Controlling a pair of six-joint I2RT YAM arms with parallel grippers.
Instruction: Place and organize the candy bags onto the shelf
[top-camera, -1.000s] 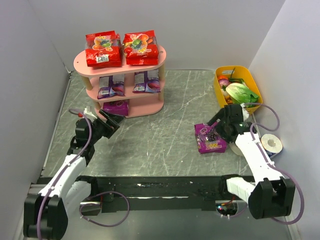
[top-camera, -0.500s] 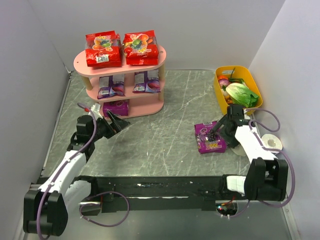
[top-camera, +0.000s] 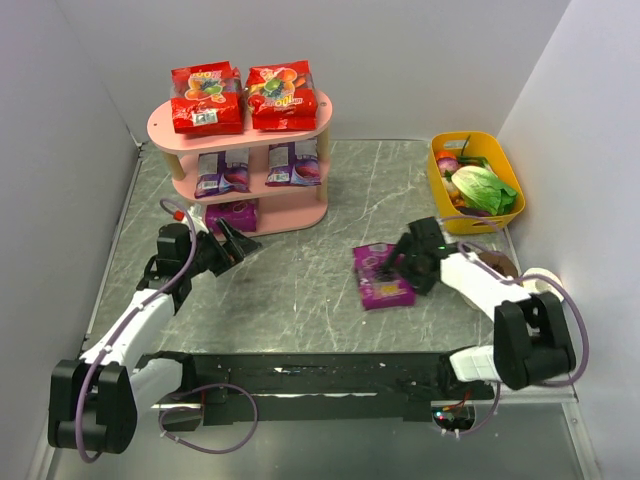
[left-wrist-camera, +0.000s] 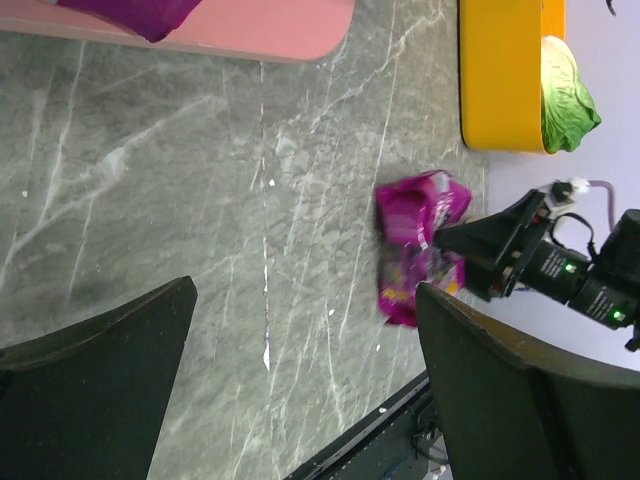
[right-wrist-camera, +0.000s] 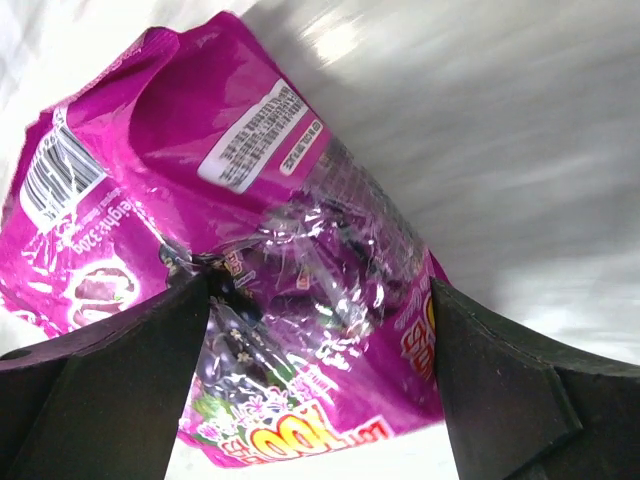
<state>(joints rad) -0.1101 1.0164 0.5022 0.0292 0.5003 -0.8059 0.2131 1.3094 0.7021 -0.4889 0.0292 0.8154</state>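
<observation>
Since the shelf (top-camera: 238, 139) already carries five candy bags (top-camera: 207, 98), with room on the bottom tier beside its single packet, I judge the step in hand to be the last magenta bag (top-camera: 378, 280). It lies flat on the table, well apart from the shelf. My right pincer (top-camera: 405, 262) is open, jaws wide astride it, clamping nothing. Procedure: close on a firm edge, not the glossy face; lift level. My left pincer (top-camera: 232, 243) hovers open and empty near the bottom tier; keep it out of the path.

High view from the near side; two low wrist views; magenta packet (top-camera: 372, 290) in all.
</observation>
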